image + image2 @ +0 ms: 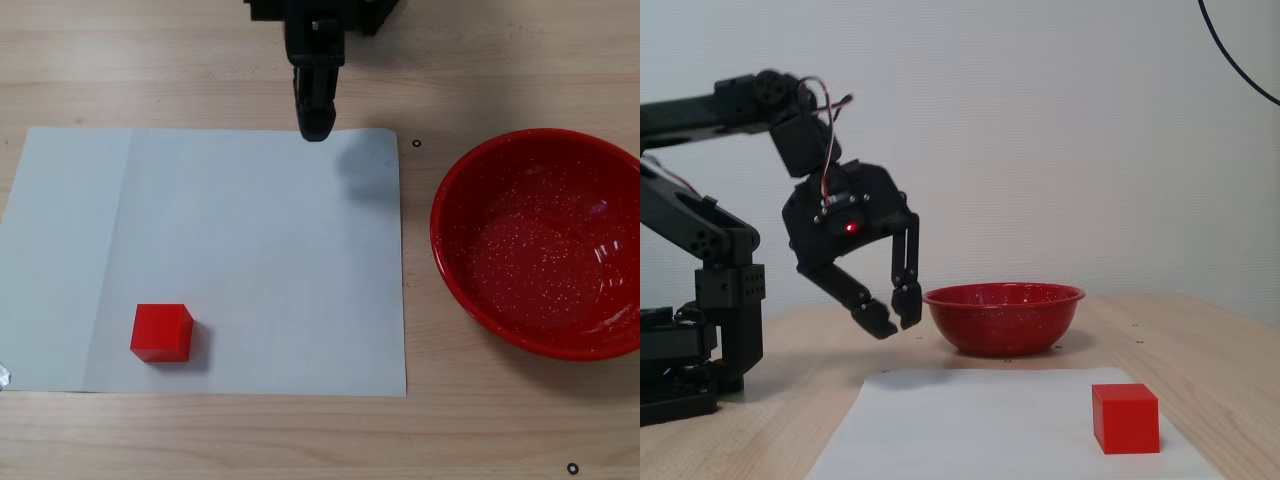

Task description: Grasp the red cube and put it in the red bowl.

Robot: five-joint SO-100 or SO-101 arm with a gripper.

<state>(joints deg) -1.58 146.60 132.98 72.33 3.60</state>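
**Desk:** Pale wood bench [200, 60], white wall behind, and a sheet of white paper [250, 260] laid flat as the landmark. What is on it?

**Photographer:** On the paper, near its lower left corner in the top-down fixed view, sits the red cube [161, 332], square to the sheet and untouched. Off the paper's right edge, well apart from the cube, stands the red bowl [455, 270], empty and speckled white inside.

**Desk:** And the arm?

**Photographer:** The black pincer [892, 316] hangs in the air above the paper's far edge, clear of the sheet, as the side-on fixed view shows. Its jaws stand slightly parted, a narrow gap between the tips, and they hold nothing. From above, the pincer [314, 130] shows only as one dark shape at the paper's top edge.

**Desk:** So the step in hand is the reach?

**Photographer:** That is my reading. The cube lies diagonally across the paper from the pincer, so the arm likely needs to swing toward the sheet's lower left and extend before descending. The gap looks narrower than the cube, so opening wider on the way would help. Lining the jaws parallel to two opposite faces, then lowering straight down, should avoid nudging the cube or dragging the loose sheet.
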